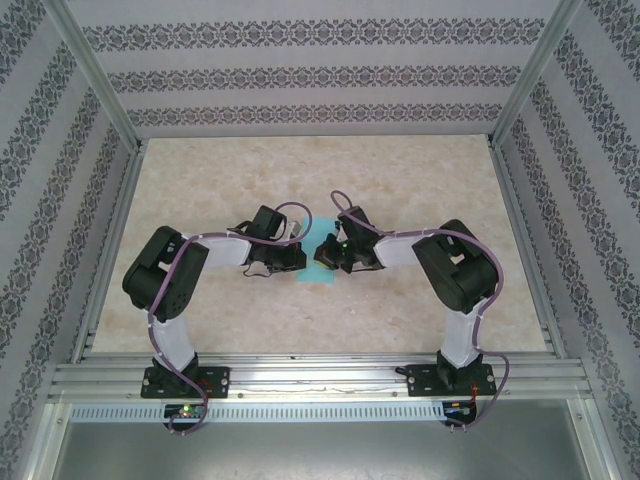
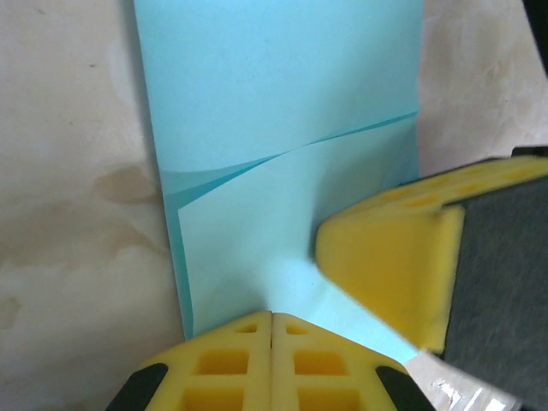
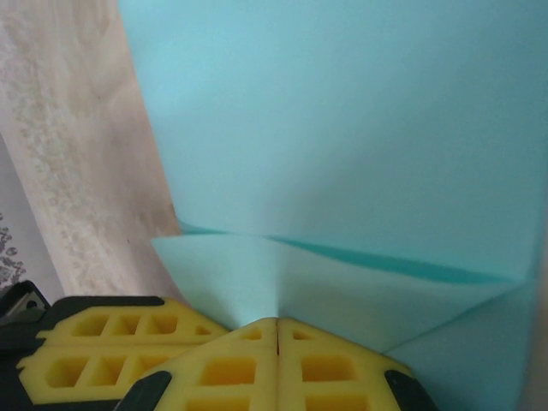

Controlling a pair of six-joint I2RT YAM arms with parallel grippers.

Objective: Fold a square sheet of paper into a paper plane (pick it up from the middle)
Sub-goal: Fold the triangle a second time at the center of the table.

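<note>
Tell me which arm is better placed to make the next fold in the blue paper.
Left, probably. The left gripper is shut on the square sheet of paper at its near edge, with the creased flap straight ahead. The right gripper only slides over it, close beside.

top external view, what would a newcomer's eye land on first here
The turquoise paper, the only bright thing, lies partly folded in the middle of the table. The left end effector and right end effector, yellow-padded, are both shut over it, meeting from either side.
</note>
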